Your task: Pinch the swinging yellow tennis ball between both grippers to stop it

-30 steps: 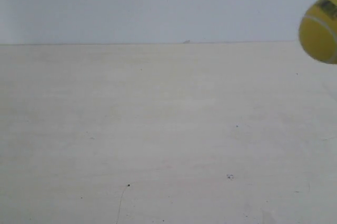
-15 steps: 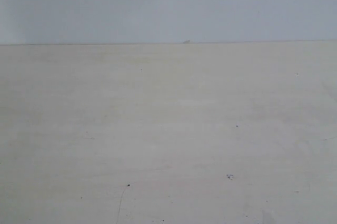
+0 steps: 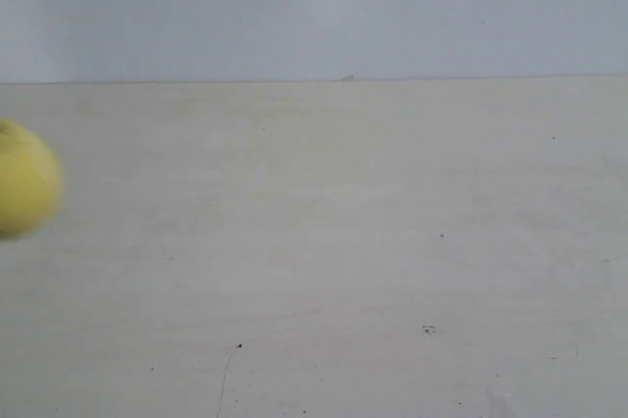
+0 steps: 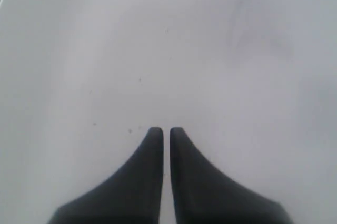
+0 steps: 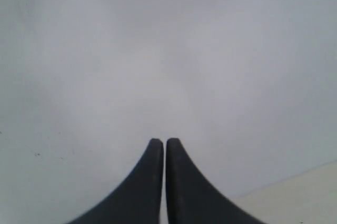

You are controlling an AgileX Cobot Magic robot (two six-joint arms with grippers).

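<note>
**Ball outside both wrist views**

The left gripper (image 4: 166, 129) and right gripper (image 5: 160, 141) each have their jaws nearly together, holding nothing, with only blank pale surface ahead. The ball (image 3: 25, 180) shows only in the exterior view, blurred at its left edge against the desk (image 3: 343, 241). Which gripper is nearer cannot be told.

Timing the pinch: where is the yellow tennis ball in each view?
Exterior view: the yellow tennis ball is at the left edge, mid-height, blurred and partly cut off.
Left wrist view: not in it; only the left gripper, jaws together.
Right wrist view: not in it; only the right gripper, jaws together.
Shared landmark: none sure; the pale table may be the surface under both grippers.
</note>
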